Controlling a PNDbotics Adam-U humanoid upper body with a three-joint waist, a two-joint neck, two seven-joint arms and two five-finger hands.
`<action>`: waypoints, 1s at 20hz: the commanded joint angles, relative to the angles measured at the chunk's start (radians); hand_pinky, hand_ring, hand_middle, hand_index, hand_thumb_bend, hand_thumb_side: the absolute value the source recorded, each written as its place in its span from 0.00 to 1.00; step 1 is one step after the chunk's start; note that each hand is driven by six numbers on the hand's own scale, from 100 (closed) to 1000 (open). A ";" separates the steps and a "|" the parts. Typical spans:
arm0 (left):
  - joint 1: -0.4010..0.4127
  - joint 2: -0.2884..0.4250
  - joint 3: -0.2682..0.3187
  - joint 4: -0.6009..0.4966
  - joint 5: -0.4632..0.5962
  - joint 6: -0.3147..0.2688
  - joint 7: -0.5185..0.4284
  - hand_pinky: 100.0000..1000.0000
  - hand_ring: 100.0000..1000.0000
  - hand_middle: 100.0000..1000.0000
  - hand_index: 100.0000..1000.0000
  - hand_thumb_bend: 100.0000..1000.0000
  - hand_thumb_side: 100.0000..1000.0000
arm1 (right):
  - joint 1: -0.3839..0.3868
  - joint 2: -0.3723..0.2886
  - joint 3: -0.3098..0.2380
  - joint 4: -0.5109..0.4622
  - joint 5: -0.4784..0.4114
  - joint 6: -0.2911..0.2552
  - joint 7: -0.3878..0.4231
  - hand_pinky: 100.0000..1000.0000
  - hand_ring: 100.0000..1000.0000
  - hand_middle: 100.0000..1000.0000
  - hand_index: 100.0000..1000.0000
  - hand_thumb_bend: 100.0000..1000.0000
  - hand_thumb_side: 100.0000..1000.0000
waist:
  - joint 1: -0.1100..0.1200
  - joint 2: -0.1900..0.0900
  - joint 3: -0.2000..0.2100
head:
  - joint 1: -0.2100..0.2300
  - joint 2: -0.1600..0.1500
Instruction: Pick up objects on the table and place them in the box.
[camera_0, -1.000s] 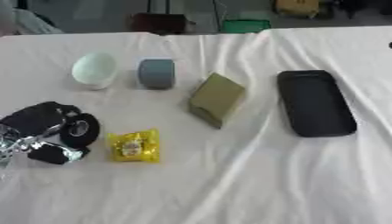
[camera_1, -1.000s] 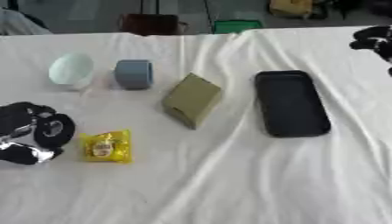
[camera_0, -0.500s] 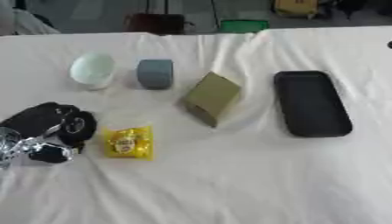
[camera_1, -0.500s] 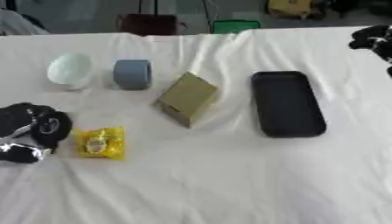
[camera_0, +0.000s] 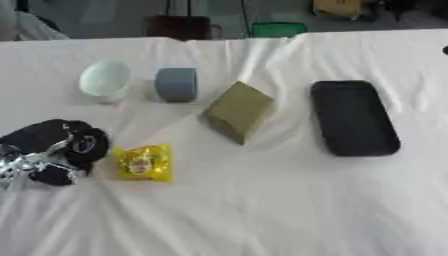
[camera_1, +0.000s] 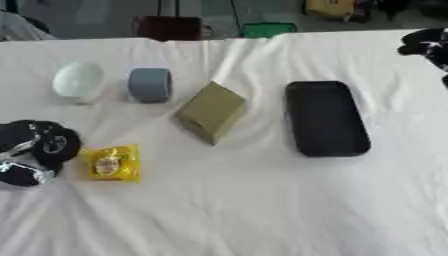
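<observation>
Just beside robot hand (camera_0: 51, 151) — yellow packet (camera_0: 144, 162)

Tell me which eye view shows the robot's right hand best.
The right eye view. There the right hand shows as a dark shape at the upper right edge, above the white tablecloth, though its fingers cannot be made out. The left eye view catches only a dark sliver of it at the right edge.

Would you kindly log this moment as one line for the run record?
left hand: beside yellow packet | right hand: far right edge | black tray: empty
</observation>
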 joint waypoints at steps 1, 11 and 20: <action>-0.005 0.032 0.011 -0.018 0.011 -0.005 -0.031 1.00 0.94 0.88 0.55 0.15 0.31 | -0.012 -0.019 -0.007 -0.011 0.000 -0.002 0.001 0.65 0.64 0.79 0.87 0.00 0.76 | -0.001 -0.014 -0.002 | -0.003 0.004; -0.006 0.030 0.015 -0.019 -0.001 0.011 -0.002 1.00 0.92 0.84 0.45 0.00 0.18 | -0.012 -0.020 -0.008 -0.010 0.000 -0.003 0.002 0.65 0.64 0.79 0.87 0.00 0.75 | -0.003 -0.014 -0.003 | -0.004 0.004; -0.032 0.033 0.045 -0.083 0.056 0.021 0.017 1.00 0.92 0.82 0.39 0.00 0.16 | -0.010 -0.020 -0.009 -0.008 -0.001 -0.004 0.003 0.65 0.64 0.79 0.87 0.00 0.75 | -0.005 -0.018 -0.002 | -0.008 0.004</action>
